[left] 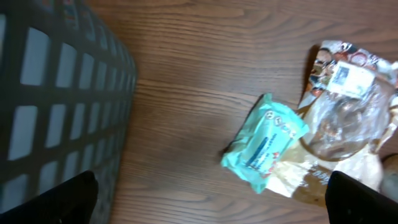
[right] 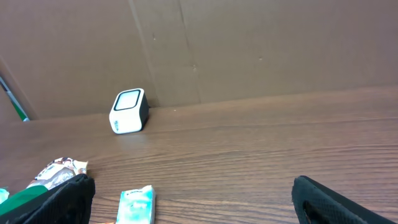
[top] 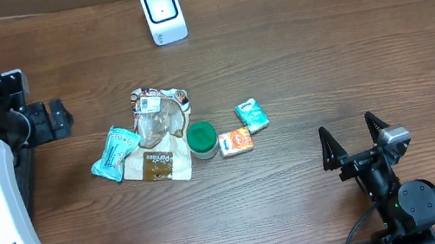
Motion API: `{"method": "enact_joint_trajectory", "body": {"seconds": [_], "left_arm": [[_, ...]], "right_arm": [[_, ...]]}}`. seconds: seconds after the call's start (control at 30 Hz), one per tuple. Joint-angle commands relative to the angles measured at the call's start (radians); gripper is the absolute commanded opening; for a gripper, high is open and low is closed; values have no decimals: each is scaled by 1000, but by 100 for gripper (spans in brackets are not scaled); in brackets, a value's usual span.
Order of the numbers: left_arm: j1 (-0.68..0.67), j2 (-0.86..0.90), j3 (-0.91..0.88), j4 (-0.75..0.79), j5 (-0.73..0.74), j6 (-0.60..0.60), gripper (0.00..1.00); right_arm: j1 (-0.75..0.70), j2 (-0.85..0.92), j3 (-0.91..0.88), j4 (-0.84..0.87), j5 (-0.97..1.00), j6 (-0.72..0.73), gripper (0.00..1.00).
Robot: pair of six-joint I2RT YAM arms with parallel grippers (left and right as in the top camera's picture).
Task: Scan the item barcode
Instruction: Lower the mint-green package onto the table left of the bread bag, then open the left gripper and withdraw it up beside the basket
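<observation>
snack bag (top: 160,135) label, wipes packet (left: 266,144) print, unreadable

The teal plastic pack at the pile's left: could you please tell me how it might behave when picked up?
The teal plastic pack looks soft and crinkled, so it would probably flex rather than stay stiff. Its glossy film may be slippery. It lies flat, so rolling seems unlikely, but lifting it could nudge the crumpled brown-and-clear bag it touches.

Scanner (top: 163,12) upper centre of frame. Mid-frame row, left to right: pouch (top: 115,153), bag (top: 160,135), tub (top: 202,139) touching bag, lower pack (top: 235,141), upper pack (top: 252,116).
</observation>
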Motion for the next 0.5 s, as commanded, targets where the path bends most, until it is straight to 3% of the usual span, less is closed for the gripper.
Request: {"method": "enact_joint_trajectory", "body": {"seconds": [0.0, 0.47], "left_arm": [[11, -6, 29, 7, -34, 101, 100], [64, -6, 29, 47, -89, 106, 100]], "right_arm": [[5, -9, -10, 5, 10, -2, 100], [5, -9, -10, 5, 10, -2, 100]]}}
